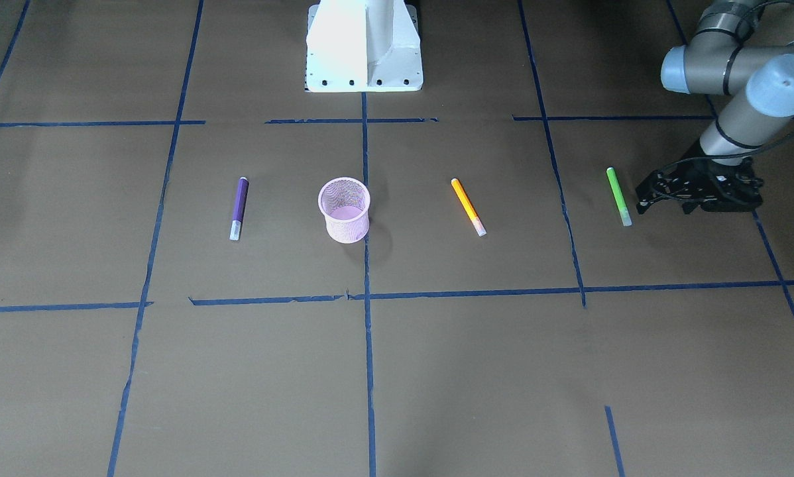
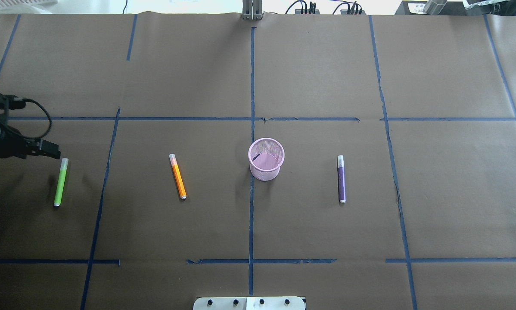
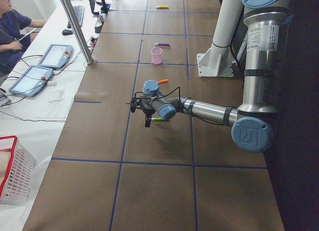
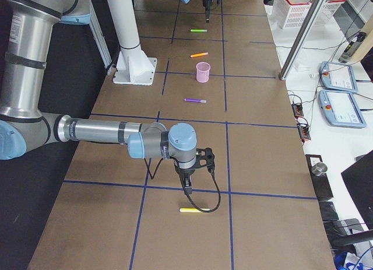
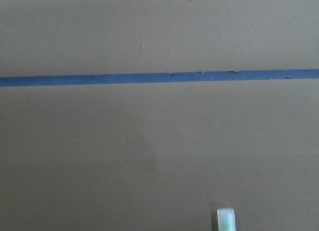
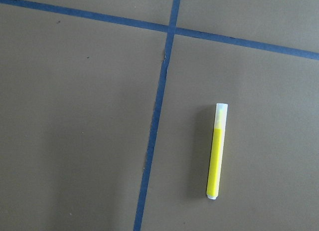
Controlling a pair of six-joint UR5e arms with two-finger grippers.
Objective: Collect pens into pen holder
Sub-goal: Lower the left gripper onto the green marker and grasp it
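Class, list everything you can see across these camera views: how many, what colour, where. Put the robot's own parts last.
pens: 4; purple, orange, green, yellow; all lying flat on the table, none in the pen holder.
pen holder: 1, pink mesh, upright between the orange and purple pens.
table: 1, brown cover with blue tape lines.
basket: 1, red and white, past the table's far side, toward the robot's left.
person: 1, dark blue top, seated beside the table.
pedestal: 1, white, at the table's robot side.
left gripper: 1, black, by the green pen; jaws open.
right gripper: 1, black, over the table near the yellow pen; jaws unclear.
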